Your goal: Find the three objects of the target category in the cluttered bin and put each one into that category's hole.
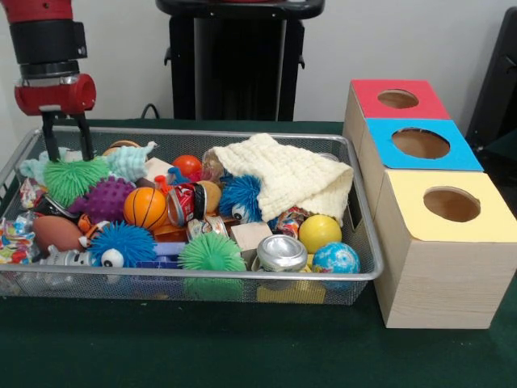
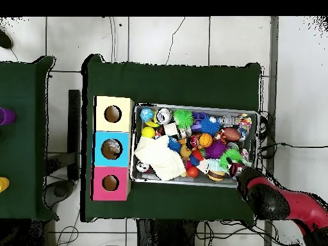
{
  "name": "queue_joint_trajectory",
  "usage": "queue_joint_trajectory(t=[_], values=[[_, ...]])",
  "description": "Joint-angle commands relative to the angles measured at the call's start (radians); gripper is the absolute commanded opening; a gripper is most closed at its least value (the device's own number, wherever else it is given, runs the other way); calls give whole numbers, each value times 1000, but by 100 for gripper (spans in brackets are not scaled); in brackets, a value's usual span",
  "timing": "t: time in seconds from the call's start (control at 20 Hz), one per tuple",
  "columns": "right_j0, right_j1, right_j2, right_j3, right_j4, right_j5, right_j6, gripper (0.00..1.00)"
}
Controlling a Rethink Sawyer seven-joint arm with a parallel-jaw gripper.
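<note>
**Gripper at bin's far corner; packets lie nearer the camera**

Gripper (image 1: 65,136): in the front view, two dark prongs hang spread apart with nothing between them, over the far left corner of the bin (image 1: 242,276). Released, empty. The tips sit just above a green spiky ball (image 1: 74,176) and beside a pale teal knitted cloth (image 1: 129,160).

Bin: silver mesh basket on the green bench (image 1: 242,347), heaped with balls, a cream cloth (image 1: 287,174), a red can (image 1: 184,202) and a silver can (image 1: 281,252).

Target candidates: crinkled clear packets at the bin's left wall in the front view, one (image 1: 31,192) close below the gripper, another (image 1: 14,241) further toward the near rim. A third wrinkled packet (image 1: 289,220) shows by the yellow ball; whether it belongs to the category cannot be told.

Deciding relation: the closest packet lies toward the camera and slightly toward the left wall from the gripper, nearly beneath it. Its long axis cannot be made out.

Boxes (image 1: 432,202): red, blue and yellow tops with holes, at the bin's opposite end, well apart from the gripper.
</note>
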Motion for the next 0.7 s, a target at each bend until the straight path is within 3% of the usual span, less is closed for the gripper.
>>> queue_joint_trajectory(t=[0.05, 0.3, 0.7], values=[[-25, 135, 93, -119, -80, 60, -252, 100], [-39, 210, 106, -185, -79, 120, -305, 100], [-70, 200, 139, -187, -65, 172, -347, 100]])
